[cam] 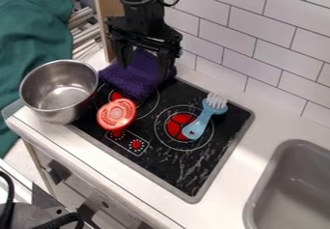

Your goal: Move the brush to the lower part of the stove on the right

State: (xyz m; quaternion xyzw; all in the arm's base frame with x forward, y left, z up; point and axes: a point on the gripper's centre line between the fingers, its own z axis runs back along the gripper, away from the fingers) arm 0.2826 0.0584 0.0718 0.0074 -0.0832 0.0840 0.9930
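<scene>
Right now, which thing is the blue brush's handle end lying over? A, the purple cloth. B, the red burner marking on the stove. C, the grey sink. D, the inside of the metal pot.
B: the handle end of the brush lies over the red burner marking, with its white bristles toward the tiled wall.

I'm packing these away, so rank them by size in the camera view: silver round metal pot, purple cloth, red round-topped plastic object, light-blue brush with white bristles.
1. Pot
2. Cloth
3. Brush and red object: too close to rank; the brush looks longer, the red object broader.
</scene>
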